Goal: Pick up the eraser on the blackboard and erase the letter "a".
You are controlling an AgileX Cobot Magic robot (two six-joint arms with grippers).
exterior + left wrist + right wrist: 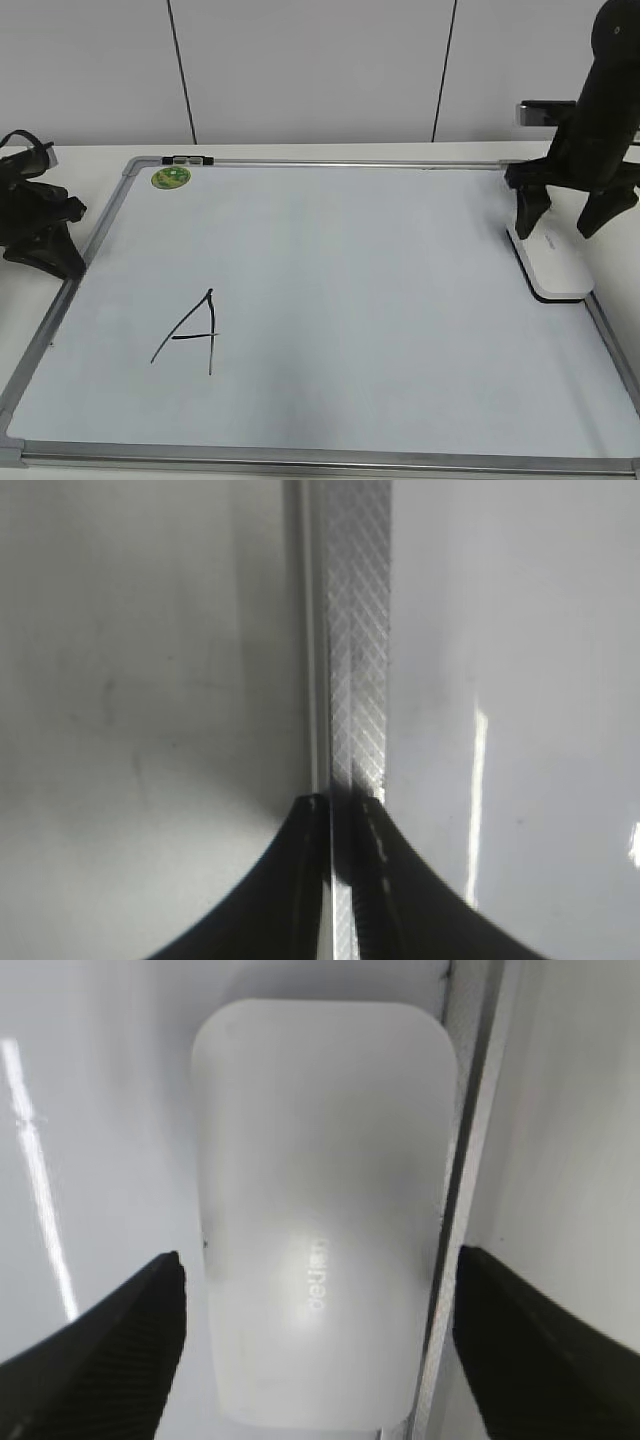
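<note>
Exterior view: large white dry-erase blackboard with silver metal frame [300,462] flat on white table [90,152]. White rounded-rectangular plastic eraser [553,262] lies at board's right edge, beside frame. Right tool [565,222] poised over eraser, fingers spread wide either side, not gripping. Left tool [340,810] pressed together, low over board's left frame rail. Black marker capital "A" [190,335] lower left; small green round sticker [170,178] top left
</note>
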